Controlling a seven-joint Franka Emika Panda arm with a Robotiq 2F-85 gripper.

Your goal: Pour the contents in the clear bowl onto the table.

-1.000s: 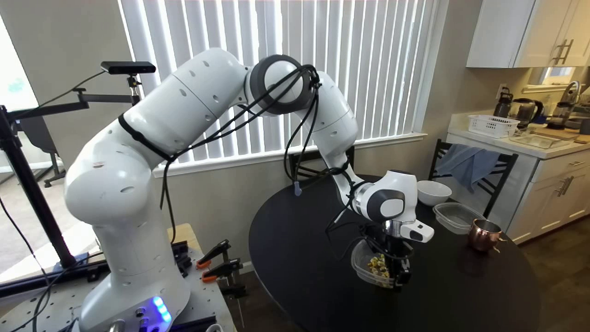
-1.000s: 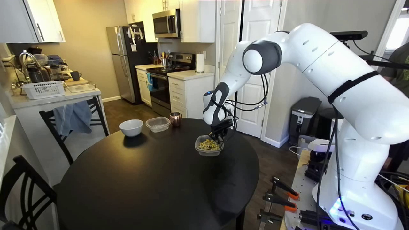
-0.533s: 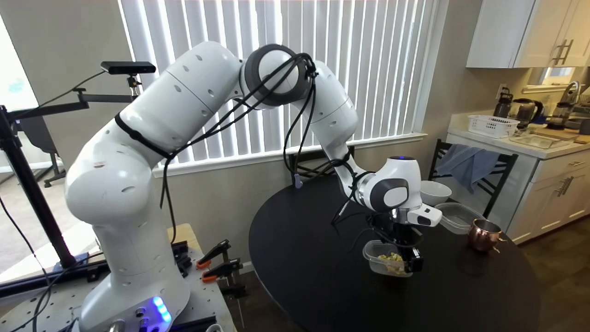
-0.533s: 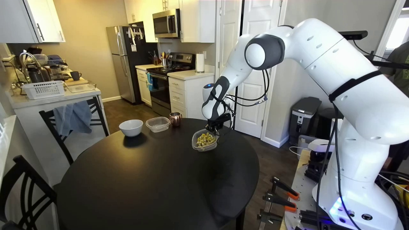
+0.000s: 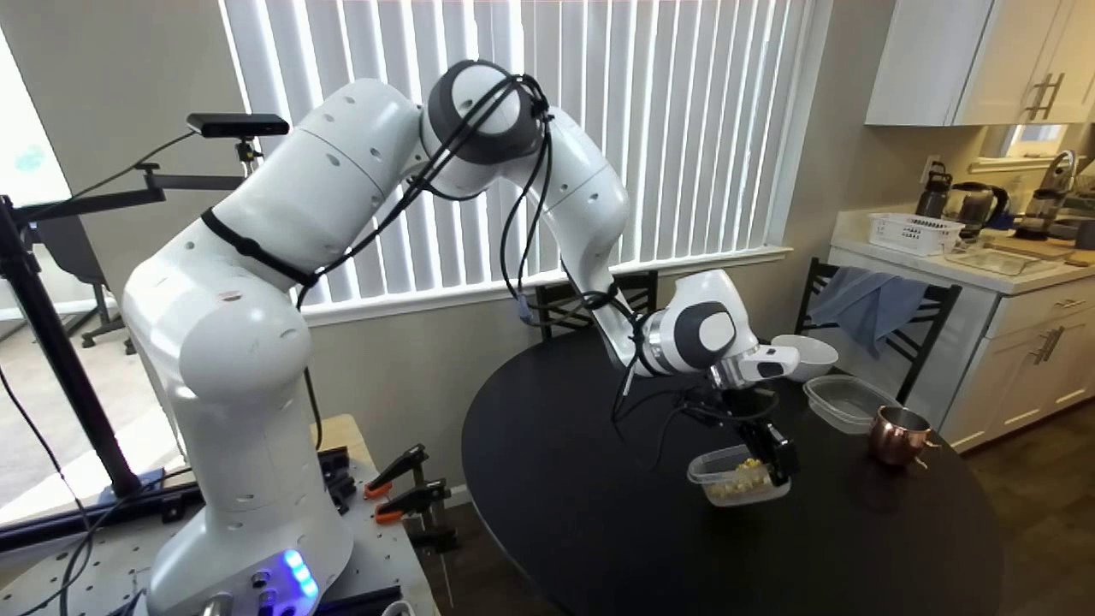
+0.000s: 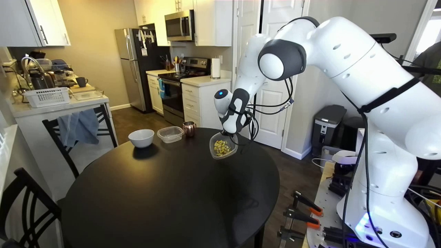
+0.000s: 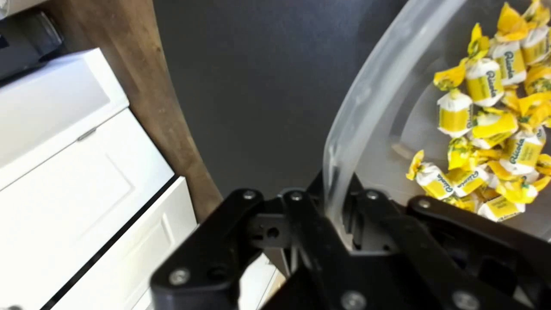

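The clear bowl [image 5: 723, 494] is held tilted above the black round table [image 5: 582, 479], its opening facing the camera in an exterior view [image 6: 213, 142]. The contents [image 6: 221, 148], yellow and white wrapped candies, lie inside the bowl; they show closely in the wrist view [image 7: 486, 129]. My gripper [image 7: 338, 193] is shut on the bowl's rim [image 7: 366, 99], with one finger on each side of the wall. In the exterior views the gripper [image 5: 777, 458] sits at the bowl's edge, and the fingertips are partly hidden.
A white bowl [image 6: 141, 137], another clear container [image 6: 170, 134] and a copper mug [image 6: 189, 128] stand along the table's far edge. Black chairs [image 6: 32, 203] stand around the table. Cables [image 5: 620, 402] hang from the arm near the wrist.
My gripper has lifted the bowl, carried it a little toward the copper mug's side in an exterior view, and tilted it more. The candies stay inside.
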